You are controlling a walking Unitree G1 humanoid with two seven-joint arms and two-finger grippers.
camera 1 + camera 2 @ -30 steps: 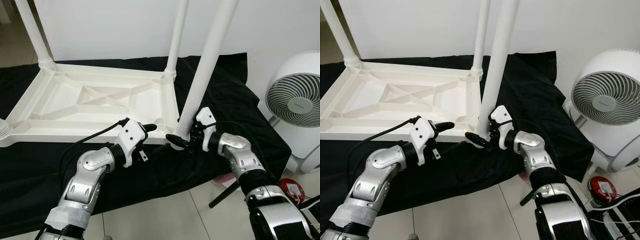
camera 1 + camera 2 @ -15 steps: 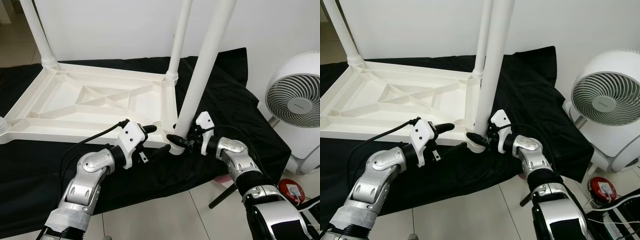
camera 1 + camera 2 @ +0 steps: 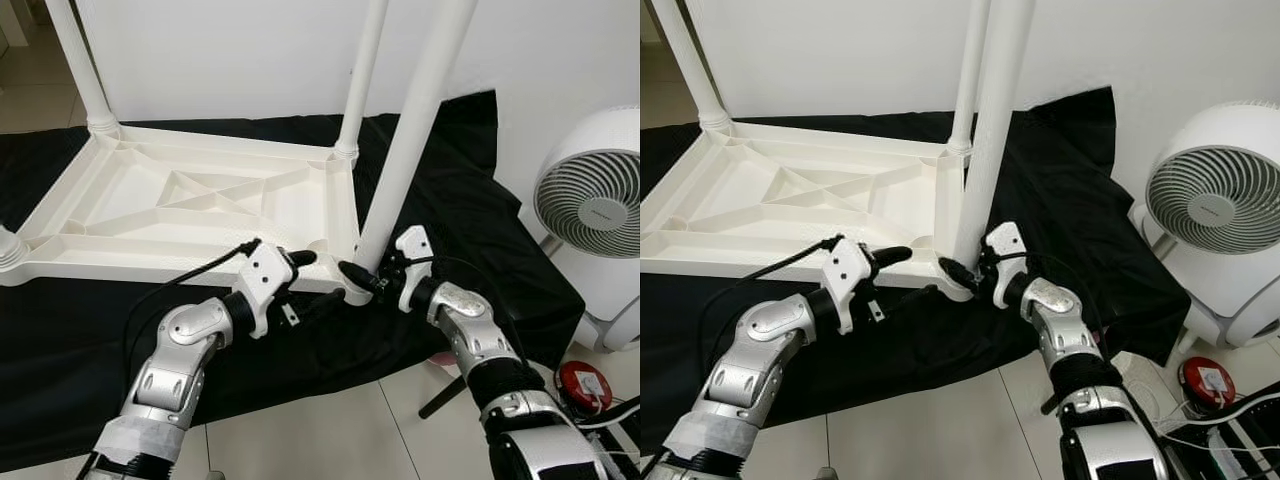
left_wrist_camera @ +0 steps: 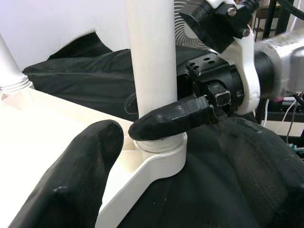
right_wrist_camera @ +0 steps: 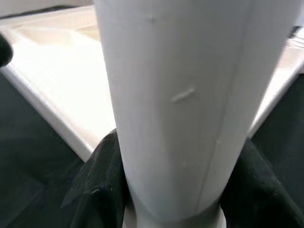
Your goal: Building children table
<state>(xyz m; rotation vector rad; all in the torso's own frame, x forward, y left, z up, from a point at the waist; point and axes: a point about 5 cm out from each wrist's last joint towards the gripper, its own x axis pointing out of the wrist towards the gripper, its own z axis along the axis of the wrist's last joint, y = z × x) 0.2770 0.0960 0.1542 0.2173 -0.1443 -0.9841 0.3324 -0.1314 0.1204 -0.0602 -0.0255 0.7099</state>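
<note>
Table point(image 3: 190, 205): white plastic, lying upside down on a black cloth point(image 3: 450, 200) spread over a raised work surface, ribbed underside facing up.
Near leg point(image 3: 405, 150): standing upright in the socket point(image 3: 355, 290) at the table's near right corner, rising out of the top of the head views.
Other legs: one point(image 3: 362, 75) standing at the far right corner, one point(image 3: 80, 60) at the far left corner; a rounded stub at the near left corner point(image 3: 8, 250) is showing at the picture's edge.
Right gripper point(image 3: 358, 277): gripping the near leg just above the socket; the right wrist view is showing a black finger point(image 5: 102, 175) pressing on each side of the white tube.
Left gripper point(image 3: 300, 262): hovering just beside the table's near edge, left of the socket, holding nothing; its upper finger is pointing toward the leg, and in the left wrist view one fingertip point(image 4: 76, 180) is sitting over the table rim with space beside it.
Fan point(image 3: 590, 215): white, round grille, standing on the tiled floor right of the cloth; a small mark on its hub is too small to read.
Red object point(image 3: 582, 385): round, lying on the floor near the fan, with cables beside it.
Wall point(image 3: 220, 50): white, behind the table.
</note>
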